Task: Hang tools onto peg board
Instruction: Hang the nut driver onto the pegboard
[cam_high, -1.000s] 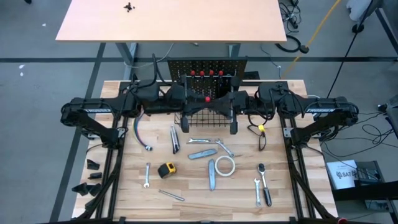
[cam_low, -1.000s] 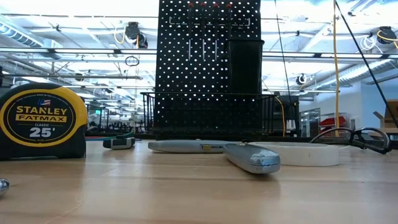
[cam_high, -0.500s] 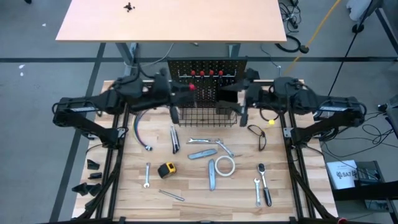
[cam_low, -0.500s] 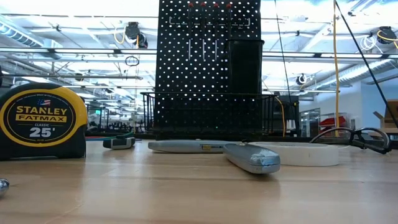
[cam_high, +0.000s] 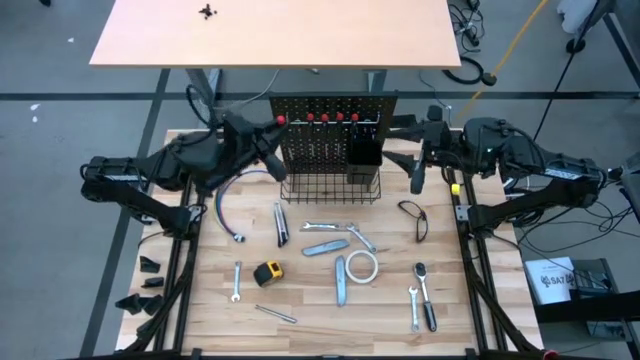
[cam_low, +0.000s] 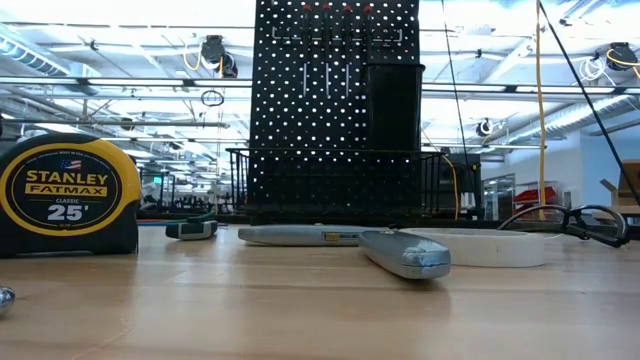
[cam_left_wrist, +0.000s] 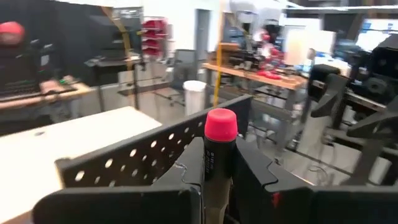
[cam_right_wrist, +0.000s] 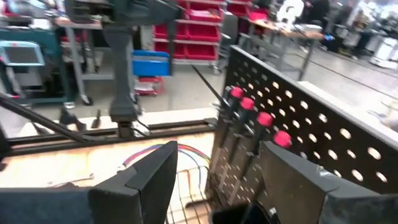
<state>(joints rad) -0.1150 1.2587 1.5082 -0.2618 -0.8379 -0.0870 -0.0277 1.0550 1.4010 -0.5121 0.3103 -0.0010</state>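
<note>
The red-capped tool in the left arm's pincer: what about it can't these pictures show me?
- Its tip and working end: in the left wrist view the pincer fingers cover everything below the red-capped dark handle.
- Its type: in the high view it is too small beside the black perforated peg board.
- Low view: neither arm appears.

Only readable text: yellow-black tape measure (cam_low: 68, 195), low view, near left on the surface. Its round yellow face label reads "STANLEY", "FATMAX", "CLASSIC", "25'". Tiny print above the brand name is too small to read. Nothing else legible in any view.
</note>
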